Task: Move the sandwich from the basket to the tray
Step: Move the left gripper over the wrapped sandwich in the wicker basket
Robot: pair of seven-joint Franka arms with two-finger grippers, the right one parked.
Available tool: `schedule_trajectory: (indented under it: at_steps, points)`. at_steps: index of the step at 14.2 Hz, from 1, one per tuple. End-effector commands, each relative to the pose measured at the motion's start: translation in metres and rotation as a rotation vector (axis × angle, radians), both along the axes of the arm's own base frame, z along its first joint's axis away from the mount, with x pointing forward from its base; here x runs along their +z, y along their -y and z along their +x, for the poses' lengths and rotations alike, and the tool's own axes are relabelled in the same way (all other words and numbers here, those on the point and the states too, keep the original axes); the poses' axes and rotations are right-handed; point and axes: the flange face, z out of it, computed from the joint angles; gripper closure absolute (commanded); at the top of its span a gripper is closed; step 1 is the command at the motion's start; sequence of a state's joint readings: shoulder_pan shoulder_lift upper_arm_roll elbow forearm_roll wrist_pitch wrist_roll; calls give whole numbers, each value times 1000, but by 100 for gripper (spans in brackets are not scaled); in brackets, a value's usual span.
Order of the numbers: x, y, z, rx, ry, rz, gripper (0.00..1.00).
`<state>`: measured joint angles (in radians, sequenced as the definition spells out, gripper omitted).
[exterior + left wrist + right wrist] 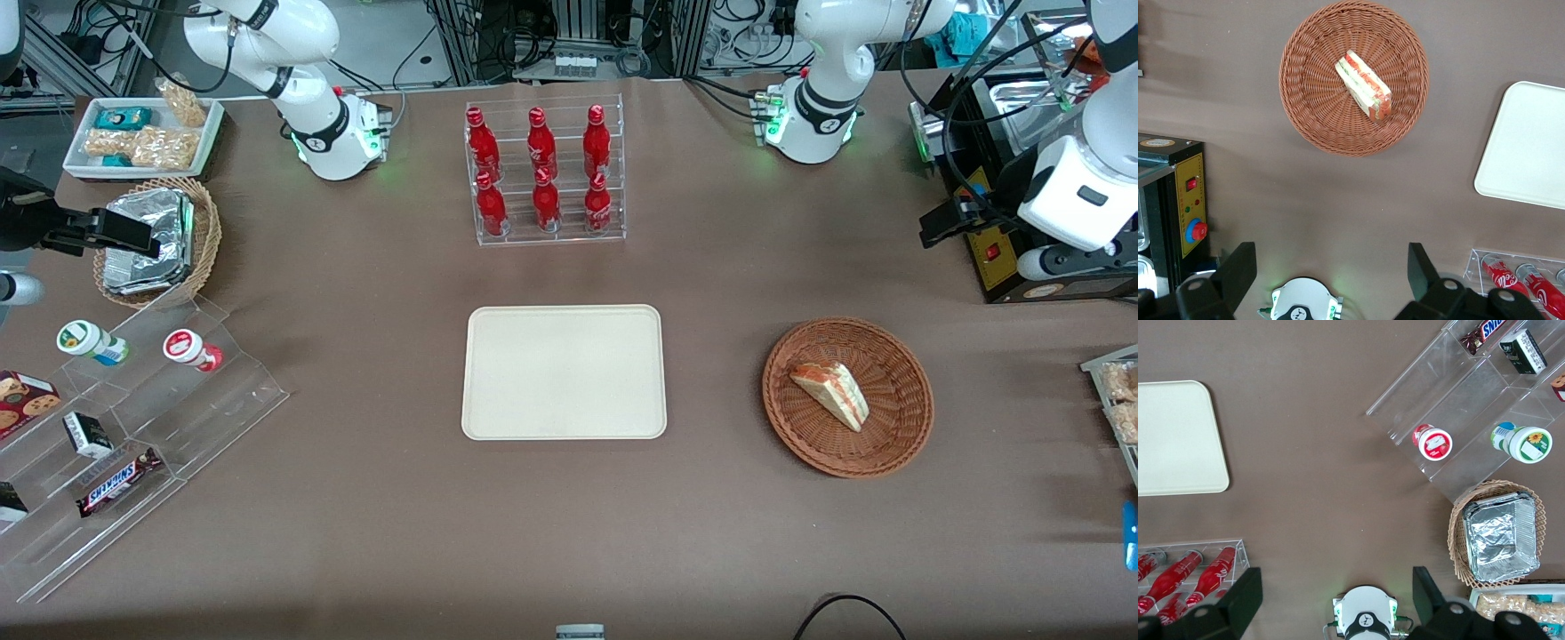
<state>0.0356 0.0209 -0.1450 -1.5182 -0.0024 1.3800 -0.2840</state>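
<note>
The sandwich (831, 391) (1363, 85), a pale wedge with red and green layers, lies in the round reddish-brown wicker basket (898, 356) (1311, 100). The cream rectangular tray (564, 372) (1531, 147) (1175, 440) lies flat at the table's middle with nothing on it. My gripper (932, 233) (1330, 259) hangs high over the table, farther from the front camera than the basket and well apart from it. It is open, its black fingers (1241, 260) spread wide with nothing between them.
A clear rack of red bottles (544, 173) stands farther from the front camera than the tray. A black box with a red button (1000, 253) (1190, 200) sits close to my gripper. Toward the parked arm's end are a stepped acrylic shelf of snacks (133, 418) and a tan basket of foil packets (156, 240).
</note>
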Motion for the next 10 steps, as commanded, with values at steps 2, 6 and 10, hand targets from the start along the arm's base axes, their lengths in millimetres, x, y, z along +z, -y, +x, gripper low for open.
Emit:
schedule_trajectory:
  at_steps: [2, 6, 10]
  points:
    - [2, -6, 2, 3, 9, -12, 0]
    - [-19, -8, 12, 11, -31, 0, 0]
    - [-74, -13, 36, 102, -92, 1, 0]
